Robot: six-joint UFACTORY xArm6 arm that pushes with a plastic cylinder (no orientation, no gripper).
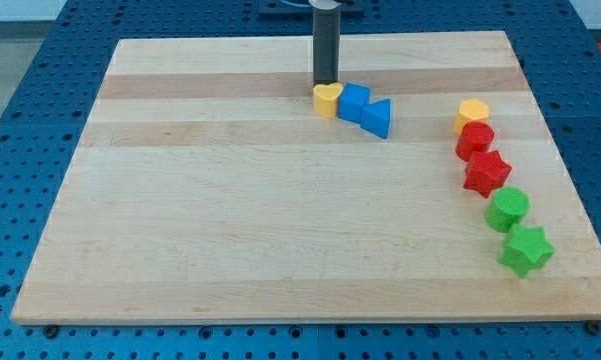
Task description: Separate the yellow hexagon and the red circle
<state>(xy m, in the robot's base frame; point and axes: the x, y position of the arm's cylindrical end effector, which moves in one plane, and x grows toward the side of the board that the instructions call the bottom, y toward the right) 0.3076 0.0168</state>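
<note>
A broad pale wooden counter (280, 230) fills most of the view, resting on a blue perforated base (20, 60). The dark rod (325, 45) comes straight down from the view's top; there are no jaws on it to be clenched or released, only my tip (325, 82), which sits low, just behind and touching or nearly touching the yellow heart (326, 100).

Beside that heart, to the view's right, stand a blue block (354, 101) and a blue triangular block (377, 118), all three pressed together in a short row.

Well apart, near the view's right edge, a curved chain runs downward: the yellow hexagon (472, 113) at the top, a flat six-sided warm yellow piece, touching the red circle (474, 140), a glossy round red piece, directly beneath it. Below come a red star (487, 172), a green circle (507, 209) and a green star (526, 249).
</note>
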